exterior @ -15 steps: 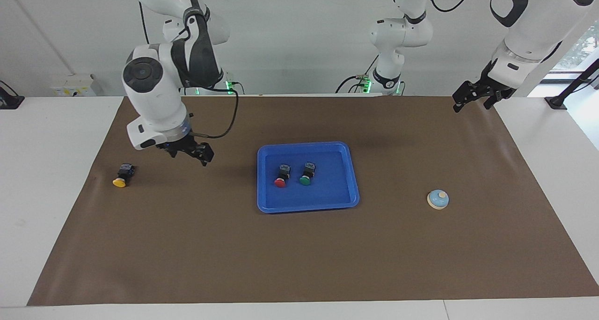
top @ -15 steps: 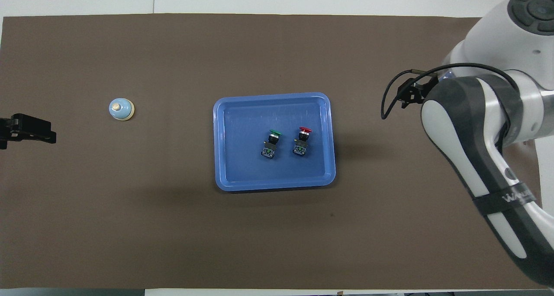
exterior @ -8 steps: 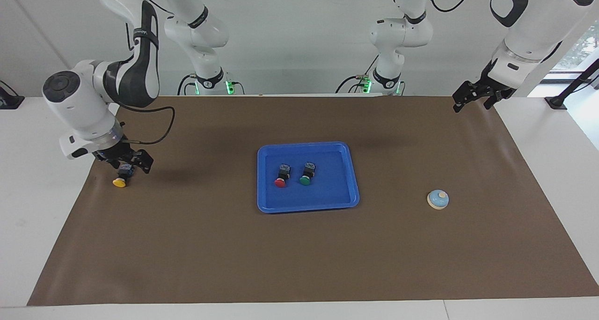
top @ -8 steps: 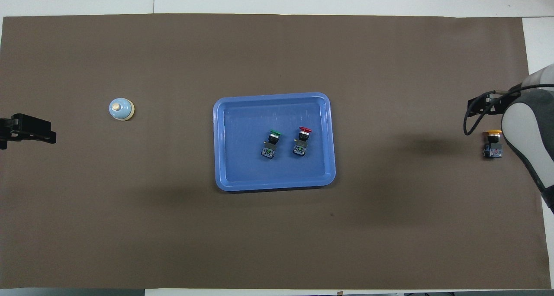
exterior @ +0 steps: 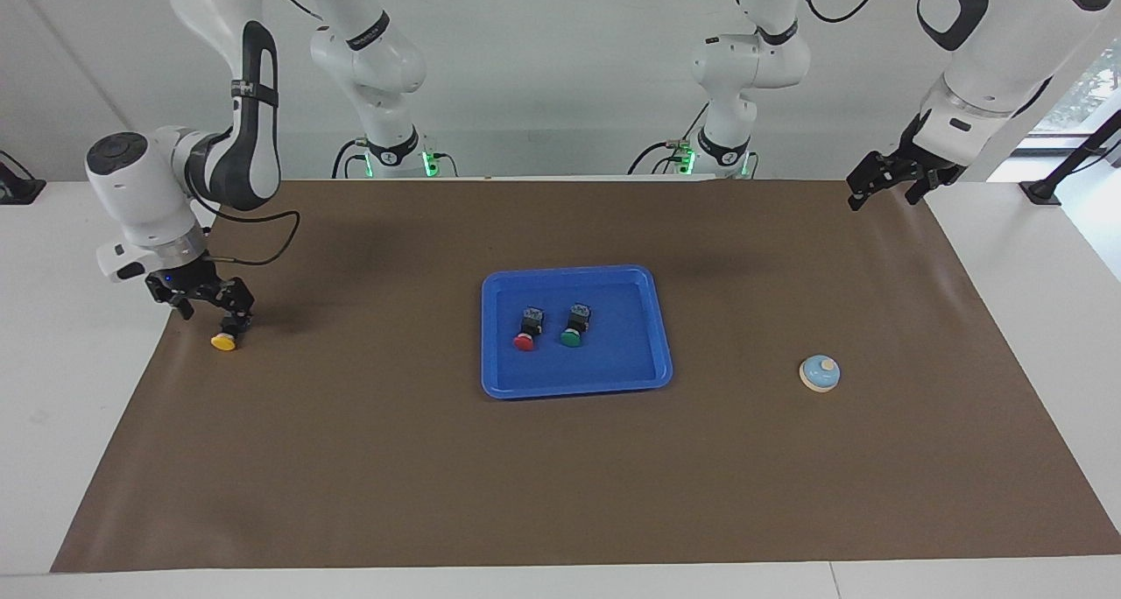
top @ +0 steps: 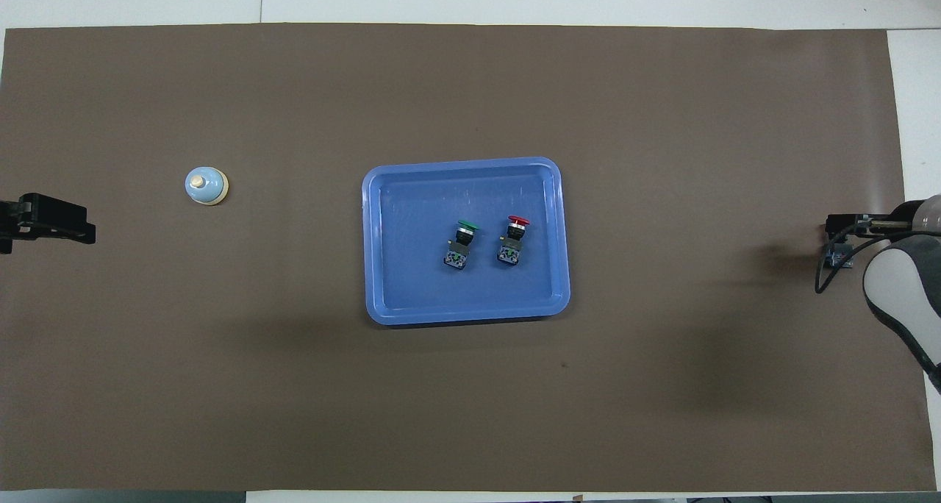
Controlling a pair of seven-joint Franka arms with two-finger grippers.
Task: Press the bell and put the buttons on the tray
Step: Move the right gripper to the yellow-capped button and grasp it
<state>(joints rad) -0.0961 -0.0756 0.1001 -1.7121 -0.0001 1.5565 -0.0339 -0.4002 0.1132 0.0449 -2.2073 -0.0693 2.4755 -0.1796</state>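
The yellow button [exterior: 224,340] lies on its side on the brown mat at the right arm's end of the table. My right gripper [exterior: 210,310] stands open low over its black body; whether it touches I cannot tell. In the overhead view this gripper [top: 842,232] covers the button except for a corner of its body [top: 845,259]. The red button [exterior: 525,331] and the green button [exterior: 572,327] lie in the blue tray [exterior: 574,389] at mid-table. The bell [exterior: 820,373] sits toward the left arm's end. My left gripper [exterior: 883,196] waits, open and raised over the mat's edge.
A brown mat [exterior: 560,485] covers most of the white table. In the overhead view the tray [top: 463,315] holds the green button [top: 459,242] and red button [top: 512,240], the bell [top: 206,185] stands alone, and my left gripper [top: 45,223] shows at the edge.
My right gripper has swung from beside the tray out to the right arm's end of the table and come down over the yellow button. The left arm has not moved.
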